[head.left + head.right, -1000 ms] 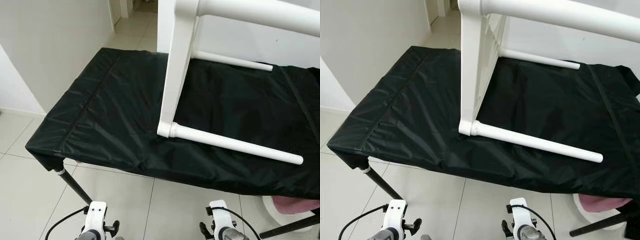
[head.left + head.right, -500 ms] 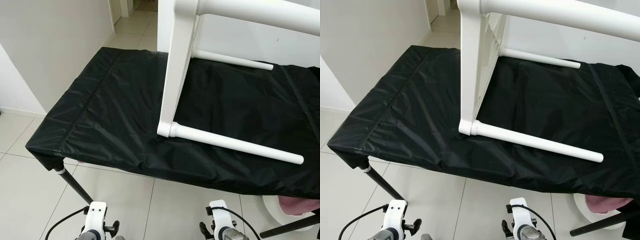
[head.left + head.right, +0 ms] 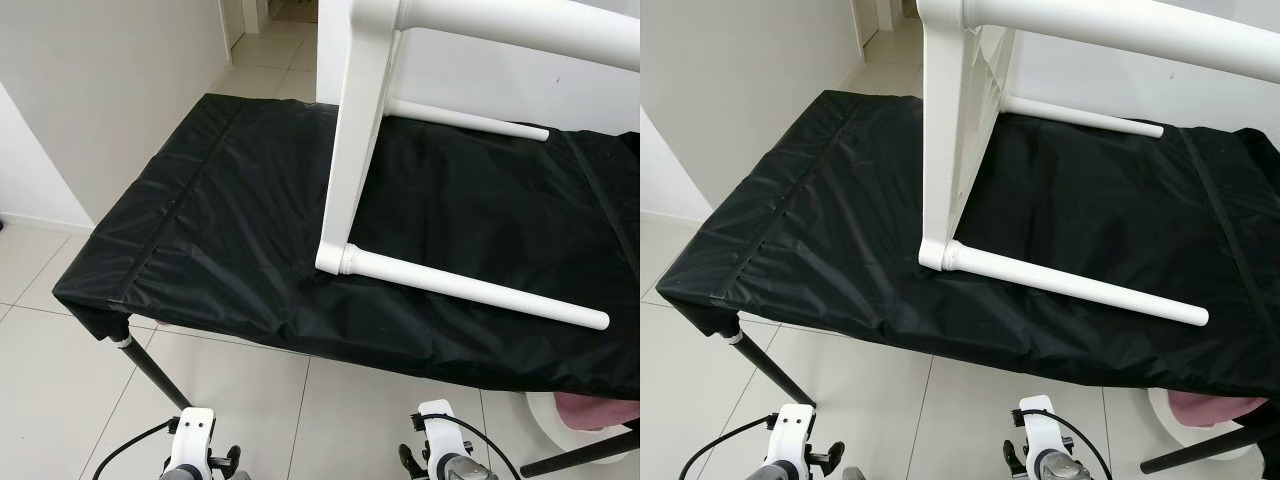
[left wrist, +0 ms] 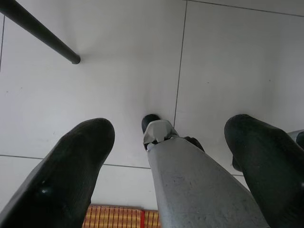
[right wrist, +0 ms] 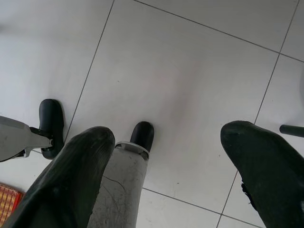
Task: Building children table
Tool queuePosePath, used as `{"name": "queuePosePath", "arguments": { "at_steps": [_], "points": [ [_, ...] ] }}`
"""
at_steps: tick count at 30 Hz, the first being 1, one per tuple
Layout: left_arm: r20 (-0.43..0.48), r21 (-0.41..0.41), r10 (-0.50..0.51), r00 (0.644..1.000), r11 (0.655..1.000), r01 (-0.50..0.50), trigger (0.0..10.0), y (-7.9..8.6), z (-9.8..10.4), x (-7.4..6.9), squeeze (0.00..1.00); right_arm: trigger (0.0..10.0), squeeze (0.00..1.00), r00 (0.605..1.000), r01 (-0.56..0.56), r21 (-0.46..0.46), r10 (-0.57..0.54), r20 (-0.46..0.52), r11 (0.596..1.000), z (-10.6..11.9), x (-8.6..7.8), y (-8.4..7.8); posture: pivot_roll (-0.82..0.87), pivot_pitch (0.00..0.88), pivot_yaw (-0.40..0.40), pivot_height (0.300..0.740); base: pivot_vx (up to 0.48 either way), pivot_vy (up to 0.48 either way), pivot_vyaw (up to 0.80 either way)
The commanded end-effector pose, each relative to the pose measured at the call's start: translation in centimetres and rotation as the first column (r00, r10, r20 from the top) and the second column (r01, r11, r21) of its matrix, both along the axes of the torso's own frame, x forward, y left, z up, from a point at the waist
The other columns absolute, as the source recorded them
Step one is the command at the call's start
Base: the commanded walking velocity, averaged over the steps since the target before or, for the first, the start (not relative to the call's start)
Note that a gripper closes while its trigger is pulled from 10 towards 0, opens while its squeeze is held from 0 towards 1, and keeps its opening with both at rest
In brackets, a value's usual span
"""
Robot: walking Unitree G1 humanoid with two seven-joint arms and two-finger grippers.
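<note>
Head view: white table (image 3: 357, 140) lies on black cloth (image 3: 220, 220). My left gripper (image 4: 166, 142) and right gripper (image 5: 171, 147) hang wide open, holding nothing.

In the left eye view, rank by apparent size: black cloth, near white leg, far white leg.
1. Black cloth, largest.
2. Near white leg.
3. Far white leg; it looks smaller, but it lies farther away, so true size is unsure.

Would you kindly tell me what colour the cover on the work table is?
The cover is plain glossy black, clearest in the left eye view.
</note>
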State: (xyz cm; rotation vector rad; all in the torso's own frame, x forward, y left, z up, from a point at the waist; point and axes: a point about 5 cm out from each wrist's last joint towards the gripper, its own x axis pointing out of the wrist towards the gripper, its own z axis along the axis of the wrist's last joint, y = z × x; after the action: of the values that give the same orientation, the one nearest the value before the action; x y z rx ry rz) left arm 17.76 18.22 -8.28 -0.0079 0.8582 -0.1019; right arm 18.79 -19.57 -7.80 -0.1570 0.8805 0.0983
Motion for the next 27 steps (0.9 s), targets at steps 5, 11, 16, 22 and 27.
{"name": "queuePosePath", "arguments": {
  "at_steps": [5,11,16,22,27],
  "points": [
    [-0.016,0.032,0.019,1.0,0.999,-0.019,10.0,0.37,-0.26,-0.58,0.0,10.0,0.0,1.0,0.003,0.01,-0.003,-0.022,1.0,-0.3,-0.4,0.4,-0.06,0.0,0.042,0.74,0.0,0.0,0.0],
    [-0.016,0.034,0.02,1.0,0.999,-0.019,10.0,0.44,-0.24,-0.55,0.0,10.0,0.0,1.0,0.001,0.01,-0.001,-0.024,1.0,-0.31,-0.4,0.49,-0.06,0.0,0.042,0.74,0.0,0.0,0.0],
    [-0.015,0.034,0.019,1.0,0.999,-0.019,10.0,0.43,-0.23,-0.52,0.0,10.0,0.0,1.0,-0.001,0.009,0.001,-0.023,1.0,-0.29,-0.34,0.49,-0.06,0.0,0.04,0.74,0.0,0.0,0.0],
    [-0.014,0.03,0.018,1.0,0.999,-0.018,10.0,0.36,-0.23,-0.51,0.0,10.0,0.0,1.0,-0.001,0.006,0.001,-0.022,1.0,-0.26,-0.28,0.45,-0.06,0.0,0.04,0.74,0.0,0.0,0.0],
    [-0.014,0.03,0.018,1.0,0.999,-0.018,10.0,0.3,-0.24,-0.51,0.0,10.0,0.0,1.0,-0.001,0.004,0.002,-0.022,1.0,-0.25,-0.27,0.42,-0.06,0.0,0.037,0.74,0.0,0.0,0.0]
  ]
}}
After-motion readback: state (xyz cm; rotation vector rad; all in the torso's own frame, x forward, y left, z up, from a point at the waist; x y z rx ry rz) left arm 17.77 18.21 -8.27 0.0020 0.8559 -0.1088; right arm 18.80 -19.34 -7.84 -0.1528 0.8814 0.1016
